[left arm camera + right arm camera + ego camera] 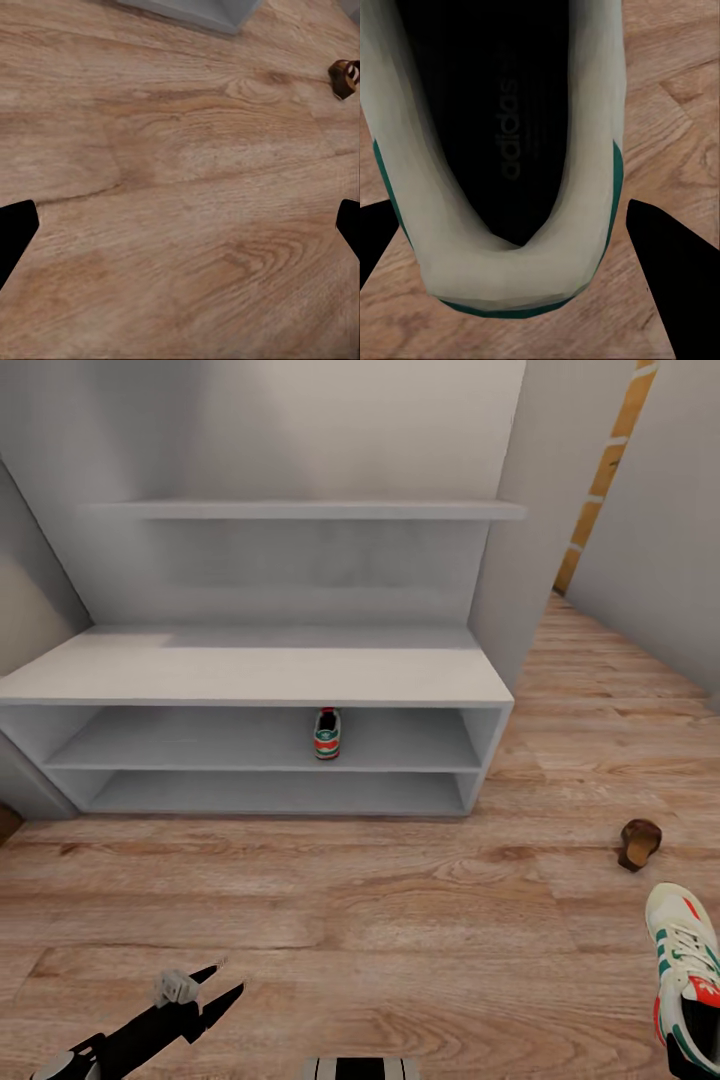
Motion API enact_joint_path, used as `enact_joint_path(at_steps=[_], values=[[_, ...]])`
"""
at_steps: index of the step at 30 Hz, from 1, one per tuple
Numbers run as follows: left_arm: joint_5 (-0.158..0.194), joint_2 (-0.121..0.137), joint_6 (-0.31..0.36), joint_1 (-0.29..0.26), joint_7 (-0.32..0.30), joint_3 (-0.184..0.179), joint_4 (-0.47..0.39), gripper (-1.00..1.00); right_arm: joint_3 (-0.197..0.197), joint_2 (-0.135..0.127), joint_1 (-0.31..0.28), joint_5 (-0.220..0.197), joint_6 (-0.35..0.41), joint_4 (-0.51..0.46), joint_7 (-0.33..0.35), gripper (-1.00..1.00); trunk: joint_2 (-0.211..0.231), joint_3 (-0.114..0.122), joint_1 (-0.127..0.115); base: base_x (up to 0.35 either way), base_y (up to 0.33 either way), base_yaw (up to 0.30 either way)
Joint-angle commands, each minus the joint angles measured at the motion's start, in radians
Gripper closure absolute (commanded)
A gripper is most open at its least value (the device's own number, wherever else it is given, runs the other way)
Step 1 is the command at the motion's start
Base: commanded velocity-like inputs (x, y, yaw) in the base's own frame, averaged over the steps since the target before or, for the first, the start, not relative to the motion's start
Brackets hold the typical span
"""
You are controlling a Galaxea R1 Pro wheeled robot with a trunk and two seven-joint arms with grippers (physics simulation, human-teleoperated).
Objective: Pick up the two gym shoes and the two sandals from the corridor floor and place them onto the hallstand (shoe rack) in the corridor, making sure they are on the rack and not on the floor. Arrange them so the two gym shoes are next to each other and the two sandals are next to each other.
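Observation:
One gym shoe (327,733) stands on the upper open tier of the pale grey hallstand (250,675), toe pointing in. The other gym shoe (684,965) hangs above the corridor floor (400,920) at the lower right, held at the heel by my right gripper (690,1058). The right wrist view looks down on its heel and dark insole (502,127), with the right gripper (510,204) shut on the heel, one finger on each side. A brown sandal (638,843) (345,77) lies on the floor right of the hallstand. My left gripper (231,975) (187,210) is open and low over bare planks.
The hallstand has a bench top, two open tiers and a wall shelf (300,510) above. A grey wall panel (510,560) rises at its right end, and the corridor runs on past it. My base (360,1068) shows at the bottom edge.

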Motion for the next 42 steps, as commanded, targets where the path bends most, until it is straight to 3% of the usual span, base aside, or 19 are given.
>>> enact_joint_path(at_steps=[1,21,35,42], values=[[0.002,0.001,-0.007,-0.001,-0.003,0.001,0.002,-1.0,-0.008,0.001,-0.001,0.01,-0.004,0.0,0.007,1.0,0.0,-0.001,-0.001,-0.224,0.24,0.0],[0.004,0.004,-0.003,-0.001,-0.005,0.003,0.002,-1.0,-0.008,0.001,-0.001,0.01,-0.004,0.001,0.007,1.0,0.0,-0.001,-0.001,-0.227,0.242,0.0],[0.004,0.006,-0.001,-0.001,-0.01,0.003,-0.003,-1.0,-0.007,0.001,-0.001,0.01,-0.002,-0.003,0.007,1.0,0.0,-0.001,-0.001,-0.02,0.291,0.0],[0.005,0.006,-0.002,-0.001,-0.011,0.003,-0.006,-1.0,-0.006,0.001,-0.001,0.01,-0.002,-0.007,0.007,1.0,0.0,-0.001,-0.001,0.0,0.044,0.0]])
